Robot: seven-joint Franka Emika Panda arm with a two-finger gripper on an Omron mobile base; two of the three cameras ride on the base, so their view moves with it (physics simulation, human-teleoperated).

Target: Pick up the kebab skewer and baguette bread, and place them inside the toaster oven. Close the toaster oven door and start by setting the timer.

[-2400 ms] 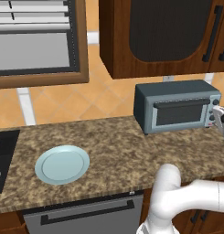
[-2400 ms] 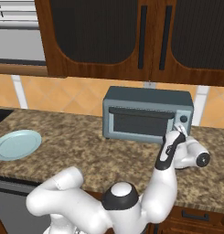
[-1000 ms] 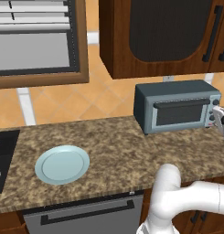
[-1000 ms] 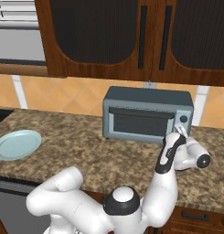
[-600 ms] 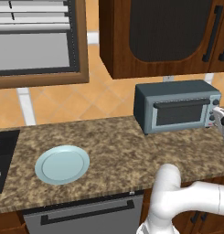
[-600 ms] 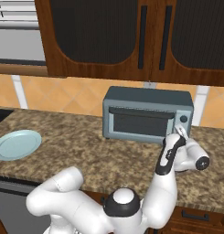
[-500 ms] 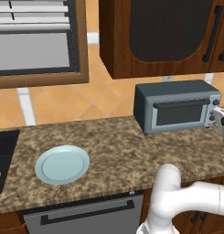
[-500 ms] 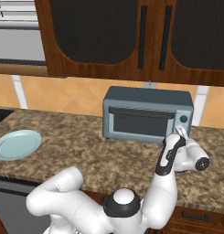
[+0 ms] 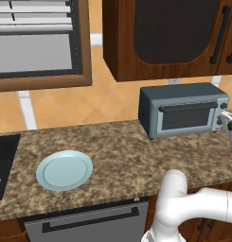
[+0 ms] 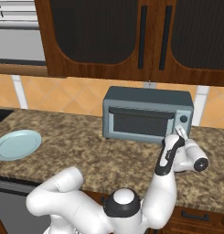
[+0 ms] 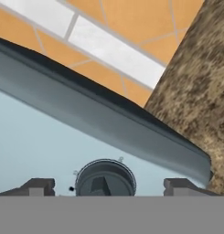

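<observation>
The blue-grey toaster oven (image 9: 181,111) (image 10: 147,114) stands at the back of the counter with its dark glass door (image 9: 183,117) (image 10: 140,122) shut. My gripper (image 9: 225,118) (image 10: 181,132) is pressed up to the oven's light control panel (image 11: 40,141) at its right end. In the hand view a round dark timer knob (image 11: 104,176) sits between my two fingertips, with a gap on each side. The gripper (image 11: 109,186) is open around the knob. The kebab skewer and the baguette bread are hidden.
A pale blue plate (image 9: 64,170) (image 10: 16,144) lies on the granite counter (image 9: 122,151) to the left. A dark sink (image 9: 1,160) is at the far left edge. Wooden cabinets (image 10: 131,36) hang above the oven, and a tiled wall (image 11: 131,27) runs behind it.
The hand has shifted very slightly at the control panel. The oven, its door and the plate stand as before.
</observation>
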